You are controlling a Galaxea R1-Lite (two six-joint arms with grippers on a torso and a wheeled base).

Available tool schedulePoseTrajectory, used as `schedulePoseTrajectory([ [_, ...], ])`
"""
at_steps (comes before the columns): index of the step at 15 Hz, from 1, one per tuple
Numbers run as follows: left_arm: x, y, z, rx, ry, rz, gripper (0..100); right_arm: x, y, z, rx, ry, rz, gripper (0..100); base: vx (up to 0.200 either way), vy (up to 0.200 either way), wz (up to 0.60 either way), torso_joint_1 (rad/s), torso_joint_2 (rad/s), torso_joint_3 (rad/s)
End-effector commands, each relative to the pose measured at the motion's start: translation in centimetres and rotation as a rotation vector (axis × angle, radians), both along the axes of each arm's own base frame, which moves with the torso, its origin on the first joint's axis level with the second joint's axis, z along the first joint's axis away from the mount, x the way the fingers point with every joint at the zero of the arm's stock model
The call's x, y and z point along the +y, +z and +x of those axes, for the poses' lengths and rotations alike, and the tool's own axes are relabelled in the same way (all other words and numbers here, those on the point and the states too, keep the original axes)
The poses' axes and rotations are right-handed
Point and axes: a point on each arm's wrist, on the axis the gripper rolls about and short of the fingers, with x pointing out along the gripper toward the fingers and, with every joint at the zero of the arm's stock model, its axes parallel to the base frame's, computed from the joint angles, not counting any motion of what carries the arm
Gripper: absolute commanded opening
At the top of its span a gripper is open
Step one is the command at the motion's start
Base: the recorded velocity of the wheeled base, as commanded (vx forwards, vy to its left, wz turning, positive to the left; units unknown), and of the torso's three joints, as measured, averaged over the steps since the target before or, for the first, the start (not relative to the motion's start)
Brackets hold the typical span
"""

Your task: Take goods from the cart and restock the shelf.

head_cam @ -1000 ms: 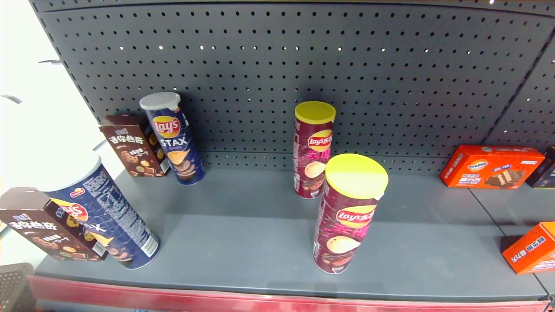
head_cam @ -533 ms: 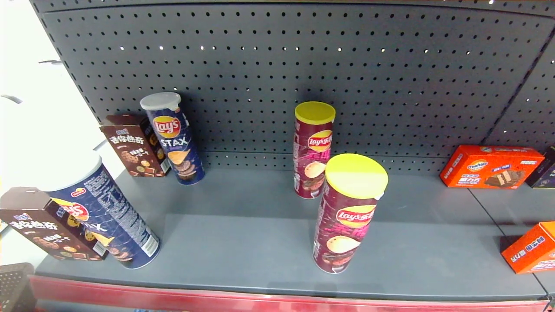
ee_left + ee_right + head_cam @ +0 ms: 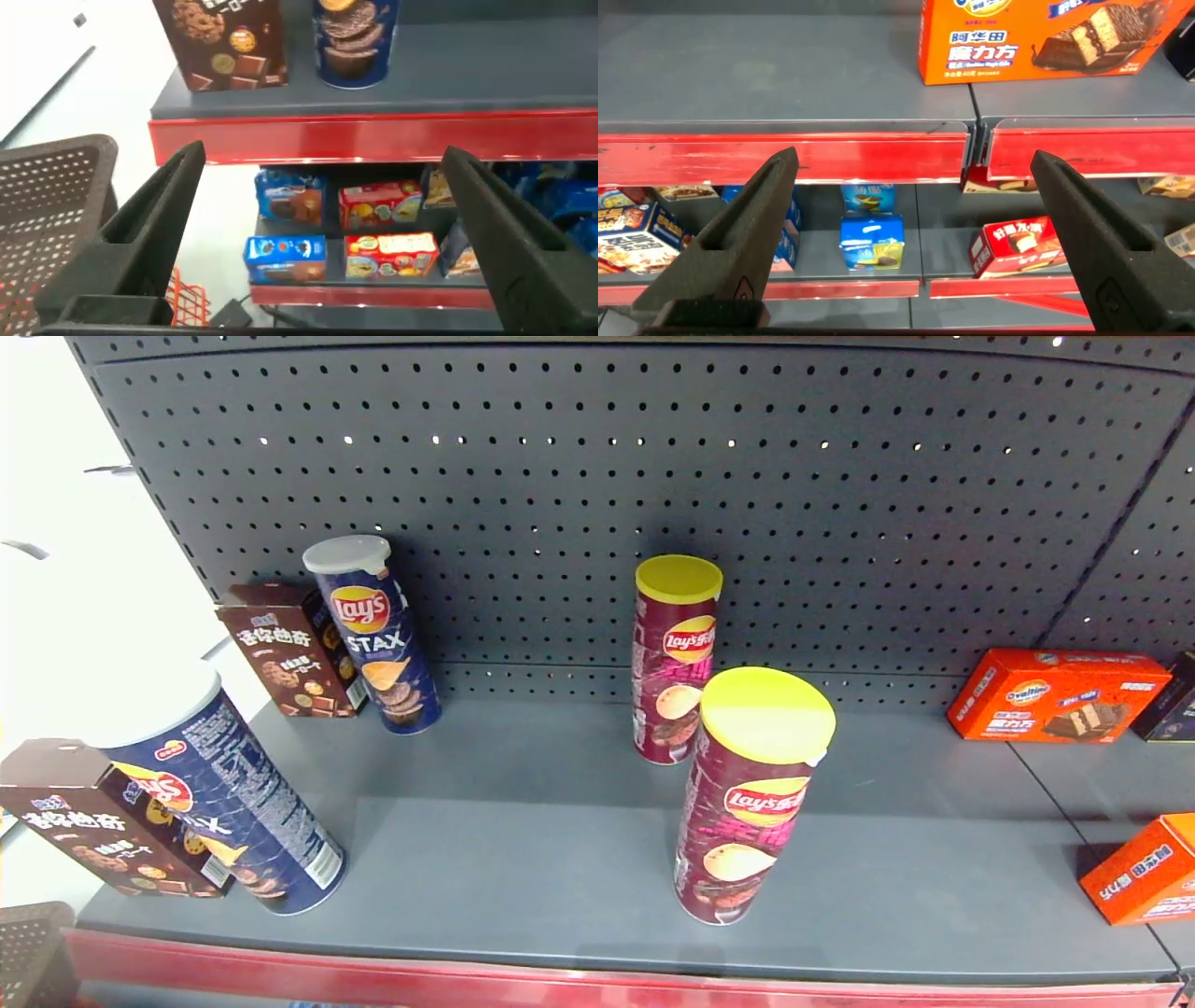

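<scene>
Fingers (image 3: pixel 149 233) on your left gripper (image 3: pixel 322 159) and right gripper (image 3: pixel 915 161) spread wide, empty; both face the red shelf edge (image 3: pixel 374 140).

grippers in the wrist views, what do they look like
The left gripper and the right gripper look alike: each has two matte black, wedge-shaped fingers with flat angular faces, tapering to narrow tips, plain and unmarked.
</scene>
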Motion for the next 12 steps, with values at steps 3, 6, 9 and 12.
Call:
schedulePoseTrajectory([
  [3,0.1,0.0,0.0,-0.005,0.063,0.001,100,0.0,0.0,0.0,-0.001,0.0,0.0,100,0.0,0.0,0.0,0.0,0.0,0.0],
  [6,0.0,0.0,0.0,-0.002,0.003,-0.015,100,0.0,0.0,0.0,-0.001,0.0,0.0,100,0.0,0.0,0.0,0.0,0.0,0.0],
  [9,0.0,0.0,0.0,-0.003,0.008,0.031,100,0.0,0.0,0.0,0.004,0.004,-0.003,100,0.0,0.0,0.0,0.0,0.0,0.0],
  [12,0.0,0.0,0.0,-0.001,0.006,0.025,100,-0.3,9.8,3.2,-0.015,0.057,0.031,100,0.0,0.0,0.0,0.0,0.0,0.0],
])
